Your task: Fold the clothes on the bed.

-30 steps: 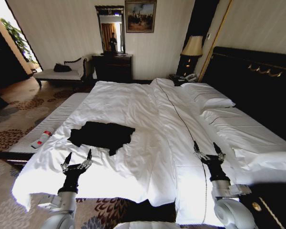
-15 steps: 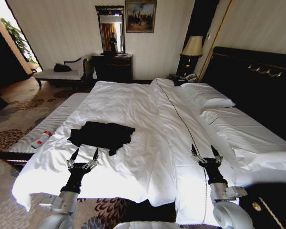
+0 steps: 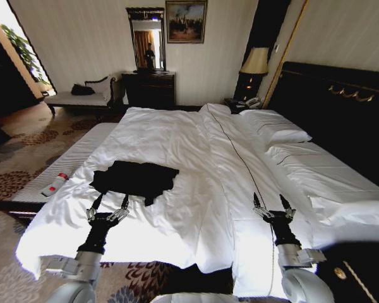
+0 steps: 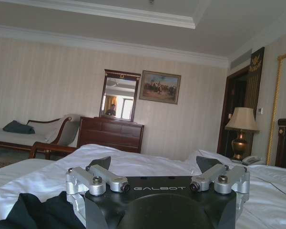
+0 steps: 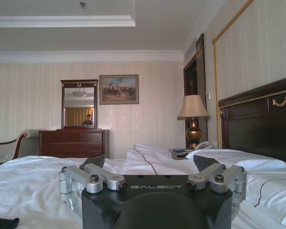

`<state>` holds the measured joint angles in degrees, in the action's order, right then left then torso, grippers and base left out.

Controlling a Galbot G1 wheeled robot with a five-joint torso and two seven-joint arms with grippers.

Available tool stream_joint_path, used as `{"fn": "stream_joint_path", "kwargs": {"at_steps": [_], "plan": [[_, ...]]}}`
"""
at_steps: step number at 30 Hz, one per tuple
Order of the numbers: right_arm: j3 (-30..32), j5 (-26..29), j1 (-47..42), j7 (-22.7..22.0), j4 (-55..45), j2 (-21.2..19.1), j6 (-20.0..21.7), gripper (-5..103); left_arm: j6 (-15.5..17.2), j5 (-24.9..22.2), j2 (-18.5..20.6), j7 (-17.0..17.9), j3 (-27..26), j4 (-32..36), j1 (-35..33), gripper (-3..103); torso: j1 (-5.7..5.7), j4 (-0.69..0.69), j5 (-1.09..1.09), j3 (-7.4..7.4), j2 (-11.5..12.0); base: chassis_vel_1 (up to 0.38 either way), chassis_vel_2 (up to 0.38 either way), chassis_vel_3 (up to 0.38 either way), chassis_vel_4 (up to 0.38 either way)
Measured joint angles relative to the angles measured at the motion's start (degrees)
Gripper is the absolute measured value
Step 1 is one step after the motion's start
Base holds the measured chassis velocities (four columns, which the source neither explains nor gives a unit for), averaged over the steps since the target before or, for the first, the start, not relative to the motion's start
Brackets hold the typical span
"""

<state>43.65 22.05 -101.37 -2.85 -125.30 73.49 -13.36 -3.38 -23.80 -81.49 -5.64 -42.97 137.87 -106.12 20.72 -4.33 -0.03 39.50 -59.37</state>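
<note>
We moved our left gripper (image 3: pixel 110 202) forward over the white duvet (image 3: pixel 196 189) until its spread fingertips came just short of the black T-shirt (image 3: pixel 136 178). Our right gripper (image 3: pixel 270 202) drew slightly back and leftward along the bed (image 3: pixel 341 183), fingers apart as before.

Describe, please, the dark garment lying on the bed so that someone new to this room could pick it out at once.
Start from the large bed with white sheets and its tall dark wooden headboard. On the near-left part of the duvet, just beyond the open left gripper, lies a crumpled black soft-fabric T-shirt. It is the only dark item on the white bedding; the small white-and-red bottle lies apart, on the pale striped bench.
</note>
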Motion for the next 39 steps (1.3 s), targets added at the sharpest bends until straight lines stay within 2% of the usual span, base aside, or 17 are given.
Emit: {"fn": "stream_joint_path", "kwargs": {"at_steps": [6,11,20,23,39], "plan": [[-0.1,-0.7,0.0,0.1,-0.2,0.8,0.0,100,0.2,-0.2,0.1,0.2,-0.3,0.2,0.2,100,0.0,0.0,0.0,0.0,0.0,0.0,0.0,0.0,0.0],[0.0,-1.6,0.2,0.2,-0.3,1.5,-0.5,100,-0.4,1.8,0.2,0.2,-0.2,-0.1,0.0,100,0.0,0.0,0.0,0.0,0.0,0.0,0.0,0.0,0.0],[-0.6,-3.1,0.2,0.3,-0.2,2.3,-0.7,100,-0.6,-0.1,-0.2,1.0,-1.2,1.1,-0.5,100,0.0,0.0,0.0,0.0,0.0,0.0,0.0,0.0,0.0],[-0.9,-3.3,0.2,0.3,-0.2,2.4,-0.8,100,0.5,-1.2,-0.6,1.3,-1.6,2.5,-0.6,100,0.0,0.0,0.0,0.0,0.0,0.0,0.0,0.0,0.0],[-1.2,-4.0,-0.2,0.3,-0.6,2.7,-1.1,100,0.6,-0.8,-1.2,1.8,-1.7,2.3,-0.5,100,0.0,0.0,0.0,0.0,0.0,0.0,0.0,0.0,0.0]]}}
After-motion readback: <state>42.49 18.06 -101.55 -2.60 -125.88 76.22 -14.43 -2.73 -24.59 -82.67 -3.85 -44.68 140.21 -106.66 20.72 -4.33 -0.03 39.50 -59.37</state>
